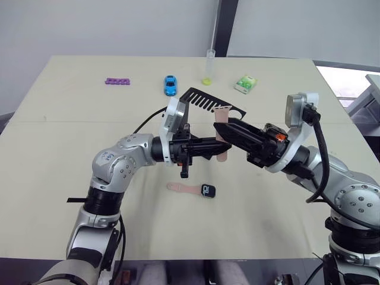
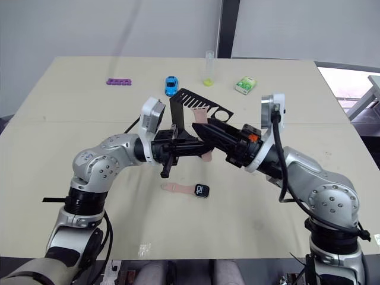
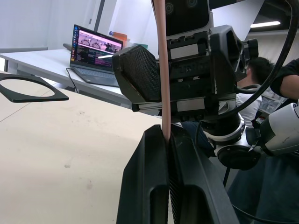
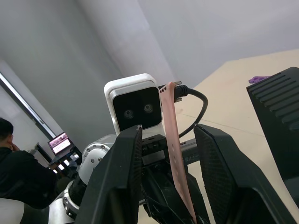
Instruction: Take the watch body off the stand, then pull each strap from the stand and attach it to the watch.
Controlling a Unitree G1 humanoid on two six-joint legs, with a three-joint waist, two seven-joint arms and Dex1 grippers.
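The left end effector [image 1: 221, 146] was clamped on a thin pinkish-tan watch strap [image 1: 222, 135], its two black fingers [image 3: 187, 186] pressed together with the strip rising upright from between them in the left wrist view. The right end effector [image 1: 228, 126] stood with its fingers [image 4: 119, 177] partly open on either side of that same strap, not touching it in the right wrist view. Both met above the middle of the pale beige table [image 1: 53, 142], just in front of the black bent sheet-metal stand [image 1: 209, 102] with its comb-slotted arm and round hole. The small black rounded-square watch body [image 1: 207, 190] lay flat on the table nearer the front edge, with a second pinkish-tan strap [image 1: 184, 187] touching its left side. Along the far edge of the table sat a purple knobbly strip [image 1: 117, 81], a small blue toy car [image 1: 170, 85], a clear tube with yellow-green contents [image 1: 208, 66] and a green-and-white packet [image 1: 245, 84]. Beyond the table, an open laptop [image 3: 93, 49] stood on another desk, and a seated person [image 3: 254, 77] was visible.
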